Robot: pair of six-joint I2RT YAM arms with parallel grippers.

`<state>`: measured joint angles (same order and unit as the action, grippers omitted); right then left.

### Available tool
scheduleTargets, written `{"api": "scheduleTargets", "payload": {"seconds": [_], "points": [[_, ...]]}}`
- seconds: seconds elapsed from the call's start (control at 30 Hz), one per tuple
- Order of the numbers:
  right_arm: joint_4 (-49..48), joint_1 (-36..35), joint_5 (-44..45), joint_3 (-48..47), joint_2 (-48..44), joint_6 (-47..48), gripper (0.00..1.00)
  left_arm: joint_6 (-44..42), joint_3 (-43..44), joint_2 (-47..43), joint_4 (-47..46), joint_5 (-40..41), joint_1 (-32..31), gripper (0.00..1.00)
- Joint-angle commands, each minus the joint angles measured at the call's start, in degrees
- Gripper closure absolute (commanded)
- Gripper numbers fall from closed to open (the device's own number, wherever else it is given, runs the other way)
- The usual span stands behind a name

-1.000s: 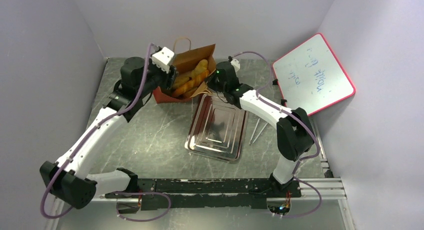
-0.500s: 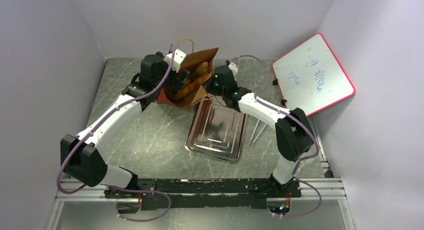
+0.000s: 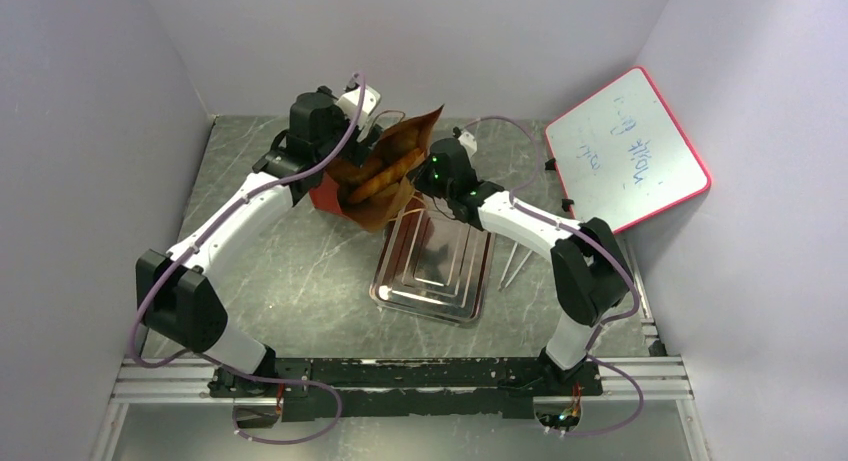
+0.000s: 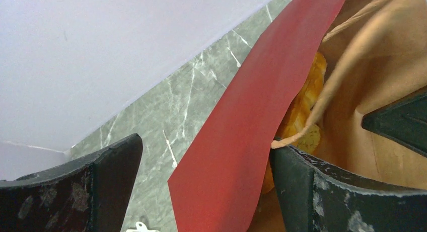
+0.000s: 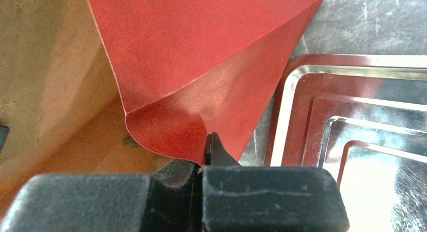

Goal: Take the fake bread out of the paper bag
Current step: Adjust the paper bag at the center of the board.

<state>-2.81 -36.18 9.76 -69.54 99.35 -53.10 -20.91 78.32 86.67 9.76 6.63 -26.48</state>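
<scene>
The rust-red paper bag leans at the back of the table, its brown inside facing up. Glossy golden fake bread lies inside it. My left gripper is open and straddles the bag's left wall. In the left wrist view that red wall runs between the fingers of the left gripper. One finger is inside the bag, beside a piece of fake bread and a tan cord handle. My right gripper is shut on a folded red corner of the paper bag.
A silver metal tray lies just in front of the bag, and its rim sits right of the pinched corner. Two thin grey sticks lie right of the tray. A red-framed whiteboard leans on the right wall.
My left gripper opened and swung right, from the bag's left side to astride its wall. The bag tipped and shifted toward the tray. The right gripper kept its pinch.
</scene>
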Motion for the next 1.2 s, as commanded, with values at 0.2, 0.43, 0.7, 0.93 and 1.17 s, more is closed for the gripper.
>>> {"api": "scheduleTargets", "payload": {"seconds": [0.2, 0.43, 0.7, 0.93, 1.17], "points": [[1.07, 0.44, -0.25, 1.07, -0.42, 2.03, 1.00, 0.29, 6.33, 1.53, 8.97, -9.18, 0.02, 0.00], [0.97, 0.95, -0.86, 0.60, -0.27, 2.41, 1.00, 0.46, 7.15, 2.73, 12.56, -12.10, -0.04, 0.01], [1.21, 1.28, -1.23, 0.60, -0.59, 2.94, 1.00, 0.08, 9.77, 7.77, 13.44, -12.37, -0.13, 0.21], [1.38, 1.44, -1.57, 0.88, -0.32, 3.14, 1.00, 0.59, 11.77, 12.10, 14.14, -12.75, -0.15, 0.64], [2.77, 1.59, -0.79, 1.98, -0.05, 3.33, 1.00, 1.47, 9.23, 12.91, 11.50, -9.17, -0.81, 0.93]]}}
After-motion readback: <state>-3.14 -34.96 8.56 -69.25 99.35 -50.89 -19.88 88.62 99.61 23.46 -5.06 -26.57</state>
